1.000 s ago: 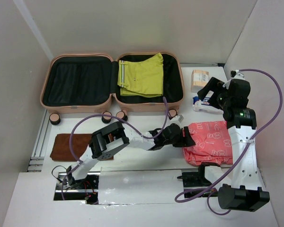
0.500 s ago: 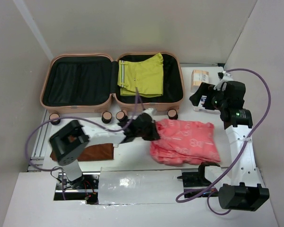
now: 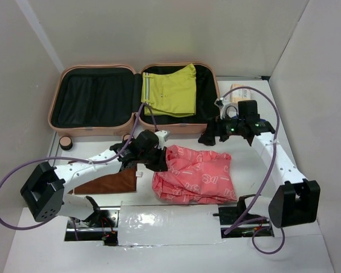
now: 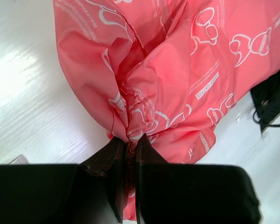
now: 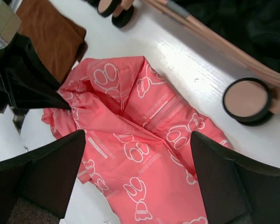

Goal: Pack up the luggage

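The peach-pink hard-shell suitcase lies open at the far side of the white worktop. A folded yellow-green garment sits in its right half. The left gripper has its jaws clenched on a bunched edge of the pink cloth with white paw prints, which lies just near of the suitcase. The right gripper hangs over the cloth with its jaws wide apart, holding nothing. This looks like the step of getting the pink cloth in. Next it likely needs lifting over the near wall, but most of it is still on the worktop.
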`<state>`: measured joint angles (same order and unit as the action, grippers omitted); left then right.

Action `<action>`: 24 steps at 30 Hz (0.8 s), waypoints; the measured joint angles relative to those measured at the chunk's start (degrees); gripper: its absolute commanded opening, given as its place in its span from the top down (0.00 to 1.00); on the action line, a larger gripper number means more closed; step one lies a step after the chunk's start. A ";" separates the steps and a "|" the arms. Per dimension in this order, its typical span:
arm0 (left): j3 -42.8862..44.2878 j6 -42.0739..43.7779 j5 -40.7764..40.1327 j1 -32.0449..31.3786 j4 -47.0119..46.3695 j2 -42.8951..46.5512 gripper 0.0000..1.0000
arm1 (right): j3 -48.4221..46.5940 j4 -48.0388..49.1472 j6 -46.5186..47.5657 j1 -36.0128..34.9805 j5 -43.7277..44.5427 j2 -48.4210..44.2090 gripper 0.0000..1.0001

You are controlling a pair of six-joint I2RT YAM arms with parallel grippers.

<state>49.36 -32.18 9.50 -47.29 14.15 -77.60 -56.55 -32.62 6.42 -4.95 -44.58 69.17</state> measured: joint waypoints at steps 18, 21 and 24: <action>-1.40 -1.40 -4.17 11.78 15.87 12.48 1.00 | 17.99 2.80 -28.33 -9.84 22.75 -10.16 0.00; -2.86 -1.36 -3.74 11.98 15.72 12.46 1.00 | 22.99 4.76 -31.04 -11.47 21.94 -10.12 0.00; -3.54 -1.18 -3.41 12.02 15.06 12.31 1.00 | 25.29 6.93 -32.61 -13.40 21.59 -8.92 0.00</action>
<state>45.82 -33.36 6.09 -35.27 29.21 -65.30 -31.27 -25.69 -26.20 -18.35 -22.98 60.25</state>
